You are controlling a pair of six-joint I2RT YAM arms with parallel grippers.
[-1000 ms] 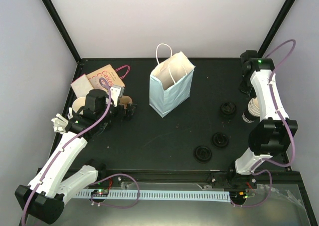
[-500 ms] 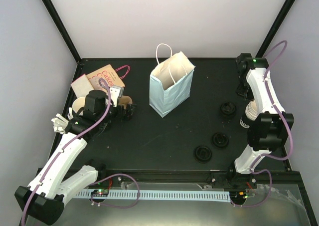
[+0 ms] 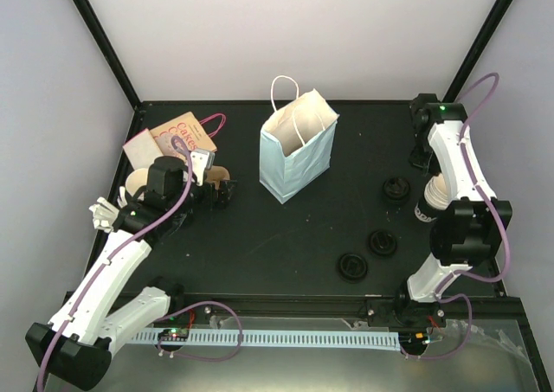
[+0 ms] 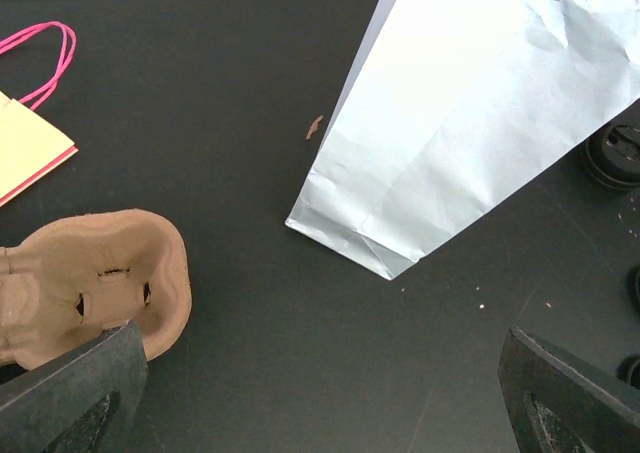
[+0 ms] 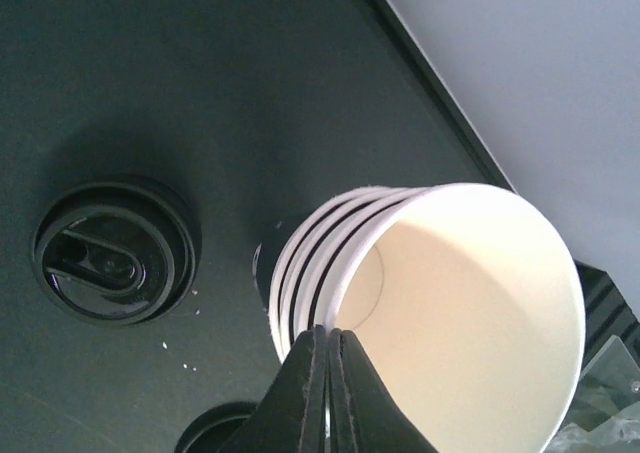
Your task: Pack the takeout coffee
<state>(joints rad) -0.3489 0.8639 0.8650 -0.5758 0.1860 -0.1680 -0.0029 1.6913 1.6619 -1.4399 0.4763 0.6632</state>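
Paper items first: found a pale blue bag [image 3: 299, 145] standing upright, mouth open, near the middle of the back edge of the table [image 3: 286, 228]. Located the stack of paper cups [image 3: 435, 195] upright close to the right edge, roughly halfway back, with several nested rims showing in the right wrist view. Counted three black lids [image 3: 382, 242] lying loose on the surface to the left of the stack and toward the front edge, the nearest just beside the stack, all well apart from the bag. Noted the right gripper [image 5: 328, 335] with fingers closed on the near rim of the top cup, pinching the cup wall between them. Noted the left gripper [image 4: 320, 403] spread wide, holding nothing, hanging over bare surface toward the left edge. Recorded a brown moulded-pulp cup carrier [image 4: 100, 273] lying just beside one of its fingers, apart from the blue bag. Logged a second bag [image 3: 177, 137], flat, printed, with pink handles, in the back left corner.
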